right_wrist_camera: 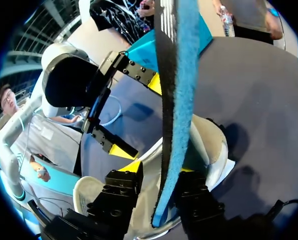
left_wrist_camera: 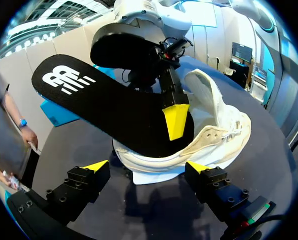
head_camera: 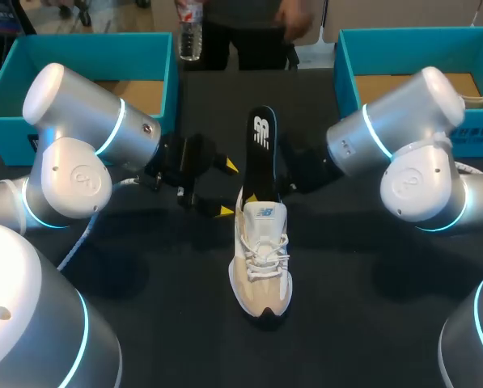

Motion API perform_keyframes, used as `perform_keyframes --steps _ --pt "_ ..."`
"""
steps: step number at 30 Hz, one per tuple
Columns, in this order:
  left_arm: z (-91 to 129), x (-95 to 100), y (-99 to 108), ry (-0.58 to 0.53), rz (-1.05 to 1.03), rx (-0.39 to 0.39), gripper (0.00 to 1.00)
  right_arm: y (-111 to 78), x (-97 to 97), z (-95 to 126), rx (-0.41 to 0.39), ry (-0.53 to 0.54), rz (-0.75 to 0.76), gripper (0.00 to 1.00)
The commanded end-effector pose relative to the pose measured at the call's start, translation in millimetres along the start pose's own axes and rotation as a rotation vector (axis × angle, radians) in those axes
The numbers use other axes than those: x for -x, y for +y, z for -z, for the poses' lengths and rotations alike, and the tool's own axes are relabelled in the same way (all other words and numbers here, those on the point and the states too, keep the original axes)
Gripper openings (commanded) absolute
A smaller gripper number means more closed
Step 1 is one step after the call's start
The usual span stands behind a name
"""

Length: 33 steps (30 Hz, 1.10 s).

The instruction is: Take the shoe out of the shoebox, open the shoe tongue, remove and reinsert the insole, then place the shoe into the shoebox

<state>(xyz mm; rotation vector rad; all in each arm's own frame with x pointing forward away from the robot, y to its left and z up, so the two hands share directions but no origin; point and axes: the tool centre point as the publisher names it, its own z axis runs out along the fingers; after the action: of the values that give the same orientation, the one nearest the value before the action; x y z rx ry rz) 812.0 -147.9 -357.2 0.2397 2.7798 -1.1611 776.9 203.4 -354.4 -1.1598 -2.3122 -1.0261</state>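
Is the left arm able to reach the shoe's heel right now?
Probably yes. The left gripper is open, the heel of the shoe lies ahead of it with nothing between; the insole between the right gripper's fingers stands above the heel.

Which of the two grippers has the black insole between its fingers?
The right gripper: its fingers stand part open on both sides of the insole. The left gripper is open beside the shoe, holding nothing.

- black insole (head_camera: 262, 158): big white striped logo mark near its raised end (clearest in the left wrist view)
- shoe tongue (head_camera: 264, 217): small patch with a bluish logo, too tiny to read
- right shoebox (head_camera: 474, 136): white print on its near wall, illegible
- water bottle (head_camera: 190, 36): red-and-white label, unreadable
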Motion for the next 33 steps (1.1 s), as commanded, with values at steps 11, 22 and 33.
perform_keyframes --steps 11,22,33 --pt "-0.9 0.1 -0.3 0.000 0.000 0.003 1.00 4.3 0.7 10.8 -0.026 -0.002 -0.001 0.25" --pt "-0.9 0.1 -0.3 0.000 0.000 0.003 1.00 10.5 4.7 13.6 -0.021 0.006 0.005 0.19" --pt "-0.9 0.1 -0.3 0.000 0.000 0.003 1.00 6.6 0.7 17.5 -0.024 0.041 -0.011 0.00"
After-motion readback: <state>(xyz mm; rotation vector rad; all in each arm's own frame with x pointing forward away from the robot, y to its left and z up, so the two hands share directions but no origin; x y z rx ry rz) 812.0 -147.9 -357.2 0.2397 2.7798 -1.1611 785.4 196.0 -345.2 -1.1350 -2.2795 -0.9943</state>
